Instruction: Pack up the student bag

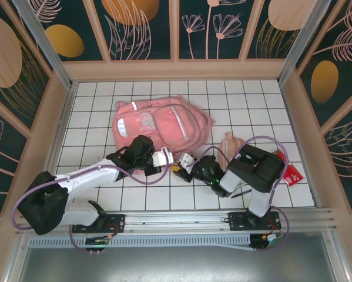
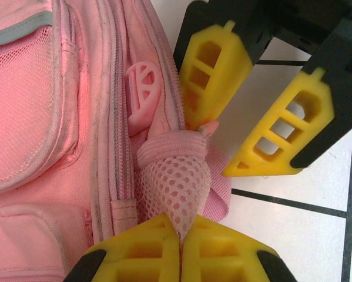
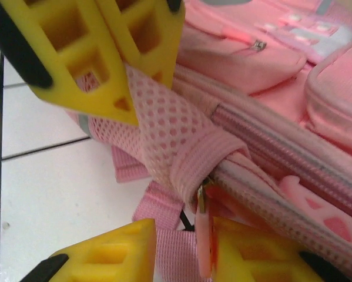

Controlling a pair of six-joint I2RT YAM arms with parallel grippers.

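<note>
**Both claws meet at the lower right edge of the student bag, one clamped and one part open.**

In the top view the student bag (image 1: 161, 123) lies flat on the white tiled table (image 1: 93, 117), in the upper middle of the frame. The two claws come together just below it, near the centre of the frame. The left gripper (image 1: 168, 158) is pinched fully together on the bag's mesh side pocket, which rises from between its yellow fingers (image 2: 146, 252) at the bottom of the left wrist view. The right gripper (image 2: 214, 147), in the upper right of that view, stands narrowly apart. In the right wrist view a small pink zip pull (image 3: 203, 235) hangs between its fingers at the bottom of the frame. The pull touches the right-hand finger, with a gap on the other side. A peach pouch (image 1: 228, 147) lies to the right of the bag, beside the right arm.
</note>
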